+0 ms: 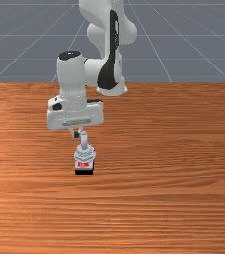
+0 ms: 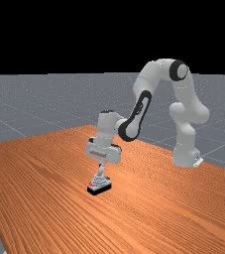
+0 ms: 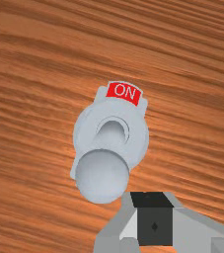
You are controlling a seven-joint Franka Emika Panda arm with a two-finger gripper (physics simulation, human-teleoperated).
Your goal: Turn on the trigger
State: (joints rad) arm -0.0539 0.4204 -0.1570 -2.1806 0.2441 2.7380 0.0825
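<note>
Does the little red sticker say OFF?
No, the red sticker says ON in pale letters, on the grey switch.

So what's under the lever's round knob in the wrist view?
Under the knob, part of its shaft and of the grey collar show; the rest is covered, so any marking there can't be read. The red ON label lies uncovered.
</note>
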